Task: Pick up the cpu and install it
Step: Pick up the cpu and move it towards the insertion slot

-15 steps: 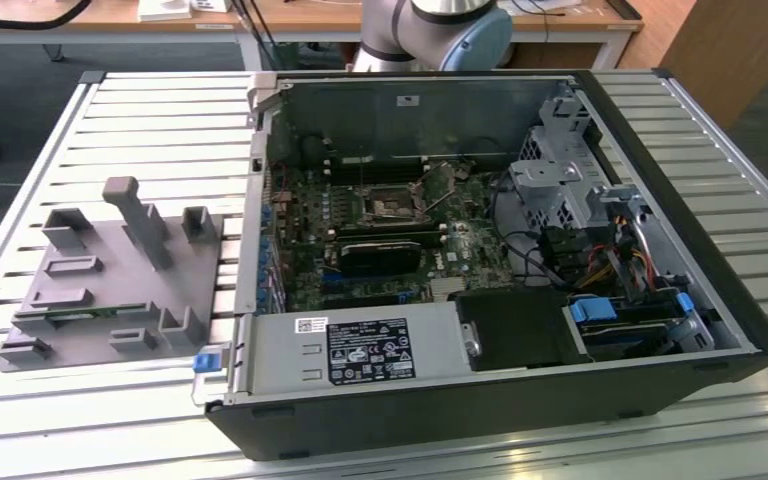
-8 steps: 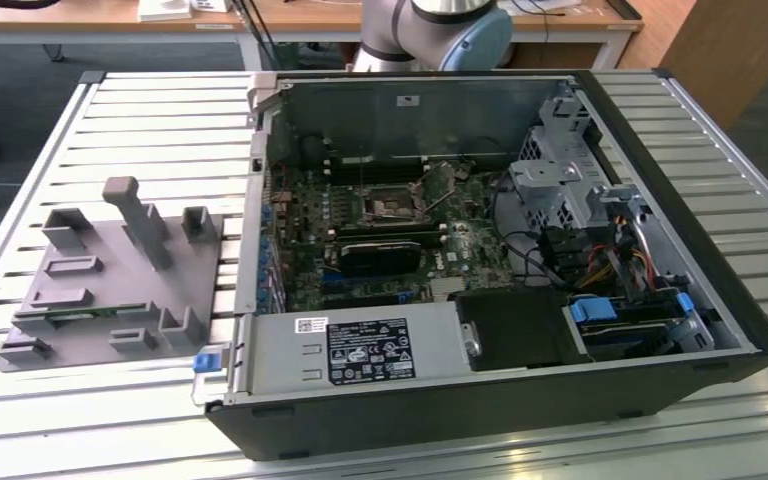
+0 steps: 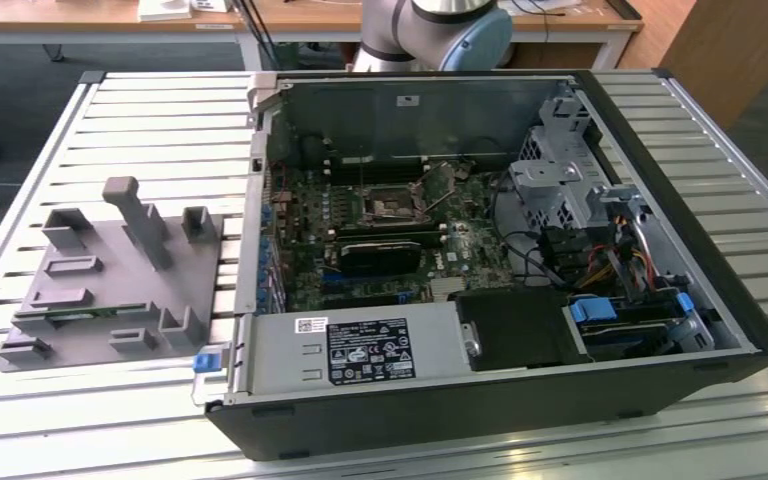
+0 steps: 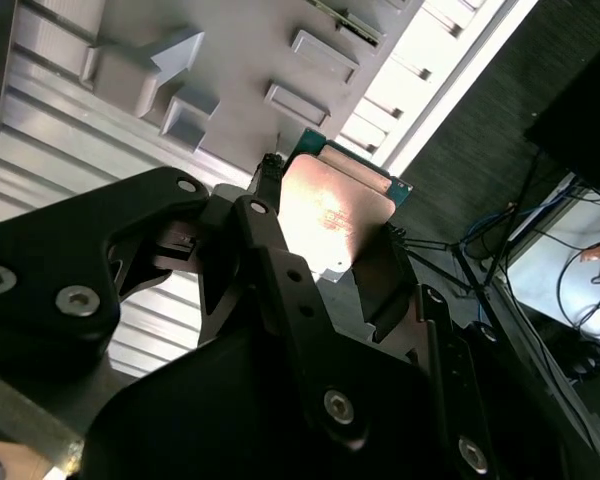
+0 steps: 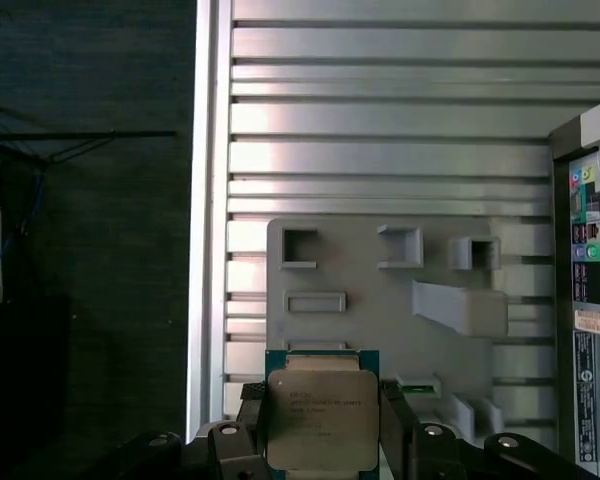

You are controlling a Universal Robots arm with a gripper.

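The cpu point(image 5: 320, 420), a flat square chip with a shiny metal top and a green rim, sits between my gripper's point(image 5: 320, 432) black fingers point(image 5: 395, 425), which are shut on its two opposite edges. In the second wrist view the cpu point(image 4: 335, 215) is seen from the side, clamped in the gripper point(image 4: 330, 235). It hangs in the air above the grey holder plate point(image 5: 380, 300) on the slatted table. The open computer case point(image 3: 491, 250) lies on its side, with the motherboard's square socket point(image 3: 391, 207) uncovered near the middle.
The grey holder plate point(image 3: 104, 280) with upright posts and pockets lies at the exterior view's left, with a green memory stick point(image 3: 77, 318) in one slot. The case holds a drive cage point(image 3: 558, 180), cables point(image 3: 624, 265) and a power supply point(image 3: 357, 350). The table edge point(image 5: 205, 250) borders dark floor.
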